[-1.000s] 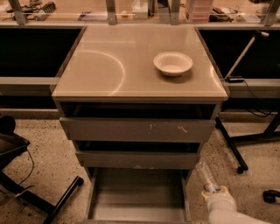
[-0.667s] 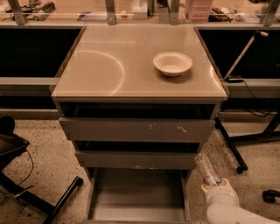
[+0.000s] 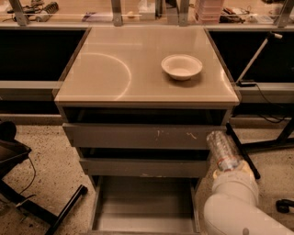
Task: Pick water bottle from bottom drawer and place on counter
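The water bottle (image 3: 222, 149) is a clear ribbed plastic bottle, held up at the right of the cabinet, level with the two upper drawer fronts and tilted a little left. My gripper (image 3: 229, 169) is shut on the bottle's lower end, with my white arm (image 3: 234, 206) rising from the bottom right. The bottom drawer (image 3: 144, 206) is pulled open below, its grey floor bare. The counter (image 3: 115, 69) is the glossy beige top with a faint arc mark, above the bottle.
A white round bowl (image 3: 181, 66) sits on the counter's right side. Two scratched grey drawers (image 3: 142, 137) are partly open above the open one. A black stand leg (image 3: 241, 151) is at the right, chair legs (image 3: 55, 215) at the left. A cluttered shelf (image 3: 138, 11) runs behind.
My arm has lifted the bottle up from beside the bottom drawer to the level of the upper drawer fronts. Nothing else has moved.
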`<state>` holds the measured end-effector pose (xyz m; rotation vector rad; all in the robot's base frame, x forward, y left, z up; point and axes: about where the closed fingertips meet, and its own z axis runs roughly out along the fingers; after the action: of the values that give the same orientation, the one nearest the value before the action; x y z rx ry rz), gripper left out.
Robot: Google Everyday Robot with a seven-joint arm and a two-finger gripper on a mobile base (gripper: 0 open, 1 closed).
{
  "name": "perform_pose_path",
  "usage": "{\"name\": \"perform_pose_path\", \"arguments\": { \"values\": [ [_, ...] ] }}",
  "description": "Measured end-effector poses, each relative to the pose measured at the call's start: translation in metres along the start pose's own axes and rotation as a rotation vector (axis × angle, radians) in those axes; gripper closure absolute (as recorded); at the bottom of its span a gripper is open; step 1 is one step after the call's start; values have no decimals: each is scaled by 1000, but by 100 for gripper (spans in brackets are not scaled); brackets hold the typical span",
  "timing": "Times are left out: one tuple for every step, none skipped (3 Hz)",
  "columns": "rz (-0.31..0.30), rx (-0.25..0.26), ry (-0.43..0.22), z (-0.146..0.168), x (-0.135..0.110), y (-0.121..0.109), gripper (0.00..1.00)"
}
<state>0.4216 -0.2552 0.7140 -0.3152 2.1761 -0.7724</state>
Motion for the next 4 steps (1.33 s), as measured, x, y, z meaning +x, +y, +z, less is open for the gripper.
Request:
{"name": "perform_pose_path", "arguments": {
  "values": [
    [-11, 46, 10, -21, -15, -20, 100],
    [-11, 46, 10, -21, -15, -20, 100],
    [-9, 9, 28, -8, -28, -23, 100],
    [60, -107, 110, 42, -48, -21, 100]
  ]
}}
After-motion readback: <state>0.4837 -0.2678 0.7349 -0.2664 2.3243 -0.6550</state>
